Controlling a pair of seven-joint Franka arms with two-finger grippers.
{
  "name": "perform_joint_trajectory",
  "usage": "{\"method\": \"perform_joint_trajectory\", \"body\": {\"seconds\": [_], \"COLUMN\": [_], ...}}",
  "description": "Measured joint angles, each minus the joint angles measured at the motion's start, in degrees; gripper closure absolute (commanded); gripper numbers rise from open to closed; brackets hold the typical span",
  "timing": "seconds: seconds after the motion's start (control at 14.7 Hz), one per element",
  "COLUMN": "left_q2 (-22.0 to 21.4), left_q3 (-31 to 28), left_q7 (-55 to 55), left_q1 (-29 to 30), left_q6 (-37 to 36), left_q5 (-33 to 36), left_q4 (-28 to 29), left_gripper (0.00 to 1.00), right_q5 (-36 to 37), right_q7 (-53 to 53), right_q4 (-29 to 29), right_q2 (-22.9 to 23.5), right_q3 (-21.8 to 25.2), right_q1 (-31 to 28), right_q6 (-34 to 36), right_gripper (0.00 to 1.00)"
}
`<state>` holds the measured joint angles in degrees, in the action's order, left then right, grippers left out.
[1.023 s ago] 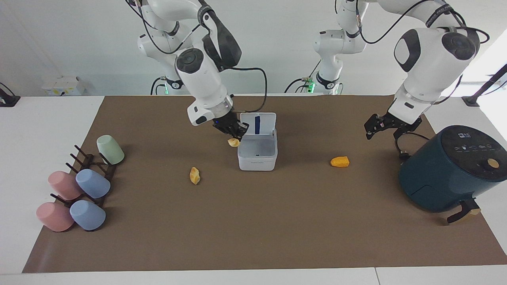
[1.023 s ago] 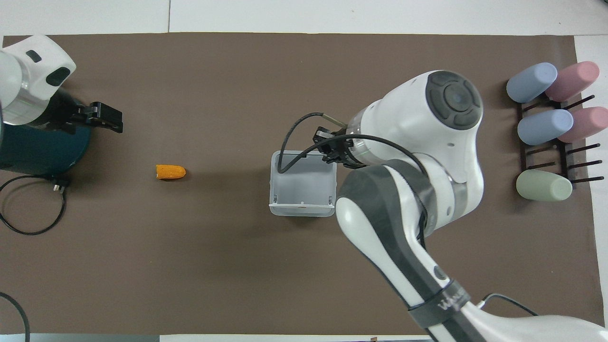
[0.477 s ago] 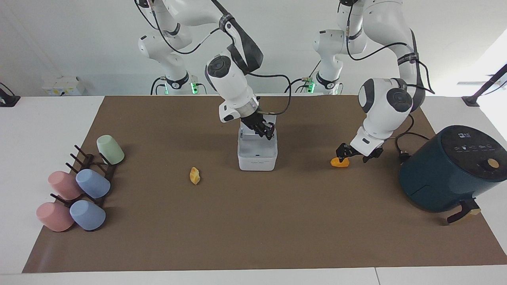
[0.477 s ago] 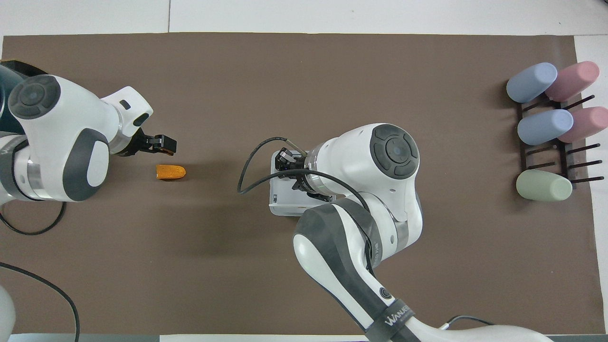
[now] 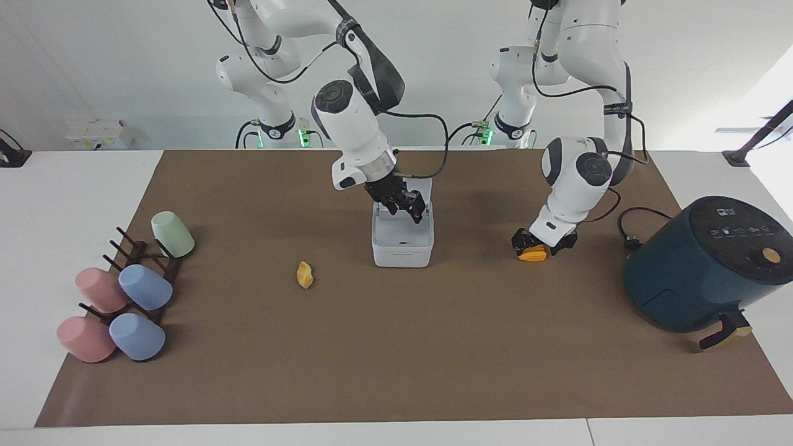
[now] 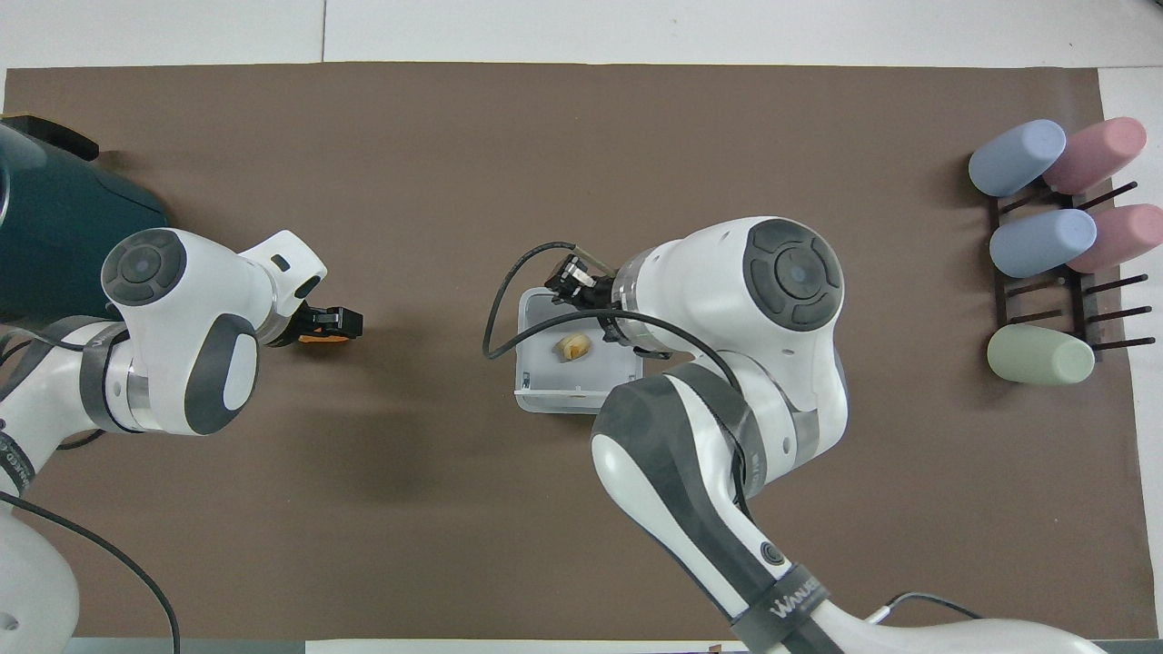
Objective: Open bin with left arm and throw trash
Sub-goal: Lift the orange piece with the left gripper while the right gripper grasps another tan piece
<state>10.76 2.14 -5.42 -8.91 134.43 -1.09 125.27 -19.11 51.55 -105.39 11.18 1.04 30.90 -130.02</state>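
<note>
The white bin (image 5: 401, 251) stands mid-table with its lid (image 5: 424, 184) raised; it also shows in the overhead view (image 6: 536, 400). One pale lump (image 6: 574, 345) lies inside it. My right gripper (image 5: 401, 204) hangs open and empty just over the bin's opening, also in the overhead view (image 6: 568, 277). A second pale lump (image 5: 304, 274) lies on the mat toward the right arm's end. My left gripper (image 5: 536, 243) is down at the mat, open, with its fingers on either side of the orange wedge (image 5: 533, 254), also in the overhead view (image 6: 336, 322).
A dark teal air fryer (image 5: 700, 266) stands at the left arm's end, with its cable (image 5: 626, 229) on the mat beside it. A rack of pastel cups (image 5: 124, 291) sits at the right arm's end. A brown mat (image 5: 396, 359) covers the table.
My right gripper carried a pale lump from beside the bin to over it and let go; the lump now lies inside. My left gripper swung from the air fryer down around the orange wedge.
</note>
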Motion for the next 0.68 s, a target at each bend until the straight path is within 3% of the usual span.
{"method": "perform_joint_trajectory", "body": {"seconds": [0.07,0.14,0.41,0.68], "left_q2": [-0.1,-0.1,-0.4,-3.6], "left_q3": [0.1,0.1,0.1,0.2], "left_q7": [-0.3,-0.5,-1.4,-2.9], "left_q1": [0.0,-0.1,-0.4,-1.6], "left_q6": [0.5,1.3,3.7,-0.3], "left_q5": [0.0,0.0,0.0,0.0], "left_q4": [0.3,0.4,0.5,-1.0], "left_gripper": [0.37,0.99,1.00,1.00], "right_q5": [2.0,3.1,4.8,12.8], "right_q7": [-5.0,-11.4,-40.1,-50.2], "right_q4": [0.4,0.5,-2.1,-11.8], "right_q2": [0.1,0.1,0.7,0.5], "right_q3": [0.1,0.2,0.5,0.5], "right_q1": [-1.7,-3.7,-11.2,-12.4], "right_q6": [0.0,0.0,-0.3,-10.8], "right_gripper": [0.23,0.23,0.17,0.09]}}
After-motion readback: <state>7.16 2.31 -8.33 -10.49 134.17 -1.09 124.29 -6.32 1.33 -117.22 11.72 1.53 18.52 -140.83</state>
